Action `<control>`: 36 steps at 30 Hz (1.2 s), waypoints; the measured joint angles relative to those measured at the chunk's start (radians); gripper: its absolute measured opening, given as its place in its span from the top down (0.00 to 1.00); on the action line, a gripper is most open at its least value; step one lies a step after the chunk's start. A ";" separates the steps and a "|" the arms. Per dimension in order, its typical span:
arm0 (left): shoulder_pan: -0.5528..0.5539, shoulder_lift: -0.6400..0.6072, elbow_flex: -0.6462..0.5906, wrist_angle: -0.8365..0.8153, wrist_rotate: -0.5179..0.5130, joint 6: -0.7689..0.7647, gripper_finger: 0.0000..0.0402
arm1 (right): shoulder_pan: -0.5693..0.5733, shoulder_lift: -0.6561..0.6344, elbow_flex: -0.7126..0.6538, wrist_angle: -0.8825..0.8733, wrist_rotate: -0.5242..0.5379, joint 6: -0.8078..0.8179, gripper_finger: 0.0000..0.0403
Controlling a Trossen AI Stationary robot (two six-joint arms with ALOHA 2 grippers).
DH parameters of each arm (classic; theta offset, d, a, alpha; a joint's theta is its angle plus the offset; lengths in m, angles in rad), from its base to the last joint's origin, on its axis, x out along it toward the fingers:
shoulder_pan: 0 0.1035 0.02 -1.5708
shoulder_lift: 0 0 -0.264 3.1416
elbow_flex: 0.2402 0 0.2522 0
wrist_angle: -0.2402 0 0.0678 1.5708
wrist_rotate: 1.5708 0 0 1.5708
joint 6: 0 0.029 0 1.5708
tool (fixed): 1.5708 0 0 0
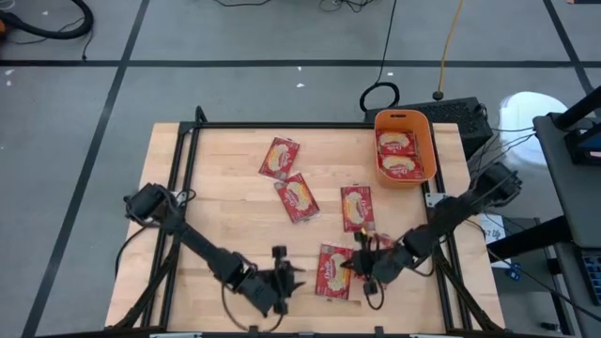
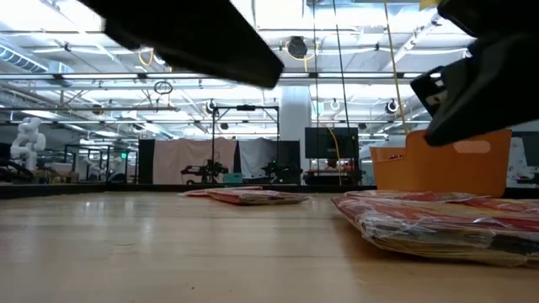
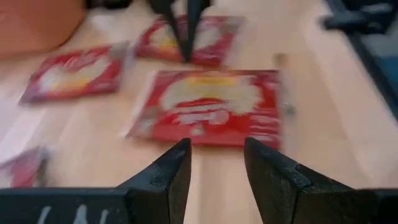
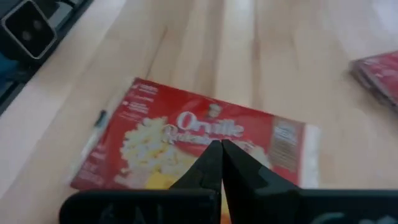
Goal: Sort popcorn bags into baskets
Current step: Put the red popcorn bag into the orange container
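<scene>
Popcorn bag (image 1: 334,272) at table's 6 o'clock: flat, light, slick film, pinch an edge; right gripper (image 1: 349,266) closed empty above, left gripper (image 1: 297,278) open.

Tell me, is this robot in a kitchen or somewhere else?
Not a kitchen; probably a robot lab or workshop. The wooden table stands on a grey taped floor with loose cables, and the low view shows a big hall with ceiling lights, dark equipment frames and a monitor.

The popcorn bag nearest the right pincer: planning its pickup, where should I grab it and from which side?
That popcorn bag lies flat on the table. I'd bring the right pincer down from above onto its near short edge, since a flat packet offers only edges to pinch.
</scene>
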 joint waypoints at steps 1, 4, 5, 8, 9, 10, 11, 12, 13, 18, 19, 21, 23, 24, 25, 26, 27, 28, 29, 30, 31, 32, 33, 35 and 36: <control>-0.013 0.011 0.000 0.040 0.002 0.039 0.62 | 0.007 0.017 0.001 0.023 0.000 0.000 1.00; -0.047 0.049 0.002 0.175 -0.003 0.172 0.62 | 0.023 0.050 0.002 0.048 0.001 -0.001 1.00; -0.055 0.066 0.004 0.208 -0.004 0.217 0.62 | 0.025 0.056 0.002 0.059 0.000 0.000 1.00; -0.066 0.106 0.037 0.230 -0.004 0.302 0.62 | 0.024 0.060 0.002 0.063 0.003 0.006 1.00; -0.067 0.114 0.049 0.222 -0.008 0.323 0.61 | 0.024 0.060 0.002 0.069 0.004 0.007 1.00; -0.065 0.126 0.066 0.216 -0.008 0.337 0.59 | 0.024 0.059 0.002 0.072 0.004 0.008 1.00; -0.063 0.137 0.081 0.207 -0.008 0.347 0.58 | 0.024 0.059 0.002 0.072 0.004 0.007 1.00; -0.061 0.144 0.092 0.183 -0.008 0.358 0.56 | 0.025 0.059 0.002 0.074 0.004 0.006 1.00; -0.060 0.151 0.102 0.160 -0.007 0.371 0.53 | 0.025 0.058 0.002 0.079 0.004 0.006 1.00; -0.041 0.180 0.173 0.058 0.030 0.453 0.43 | 0.025 0.057 0.002 0.082 0.002 0.007 1.00; -0.035 0.185 0.186 0.050 0.046 0.467 0.42 | 0.025 0.057 0.002 0.082 0.001 0.007 1.00; -0.027 0.187 0.204 -0.020 0.070 0.510 0.41 | 0.025 0.057 0.002 0.083 0.001 0.007 1.00; -0.010 0.191 0.221 -0.058 0.121 0.558 0.41 | 0.025 0.057 0.002 0.082 0.001 0.007 1.00; 0.000 0.190 0.222 -0.072 0.150 0.574 0.42 | 0.025 0.057 0.002 0.082 0.001 0.007 1.00; 0.012 0.189 0.223 -0.084 0.169 0.595 0.42 | 0.025 0.057 0.002 0.082 0.000 0.007 1.00; 0.024 0.189 0.223 -0.102 0.187 0.619 0.43 | 0.025 0.057 0.002 0.082 0.000 0.007 1.00; 0.034 0.189 0.223 -0.126 0.205 0.648 0.44 | 0.025 0.057 0.002 0.082 0.000 0.007 1.00; 0.044 0.189 0.222 -0.141 0.229 0.682 0.46 | 0.025 0.057 0.002 0.083 0.000 0.007 1.00; 0.053 0.189 0.222 -0.147 0.242 0.714 0.47 | 0.025 0.057 0.002 0.082 0.000 0.007 1.00; 0.061 0.189 0.222 -0.145 0.257 0.742 0.48 | 0.025 0.057 0.002 0.080 0.000 0.008 1.00; 0.066 0.189 0.222 -0.138 0.261 0.764 0.49 | 0.025 0.057 0.002 0.077 0.000 0.008 1.00; 0.071 0.189 0.222 -0.134 0.262 0.784 0.50 | 0.025 0.057 0.002 0.075 0.000 0.008 1.00; 0.074 0.189 0.222 -0.135 0.263 0.803 0.51 | 0.025 0.057 0.002 0.074 -0.001 0.008 1.00; 0.081 0.189 0.222 -0.137 0.267 0.851 0.53 | 0.025 0.057 0.002 0.073 -0.003 0.008 1.00; 0.085 0.189 0.222 -0.138 0.270 0.870 0.54 | 0.027 0.057 0.002 0.072 -0.004 0.009 1.00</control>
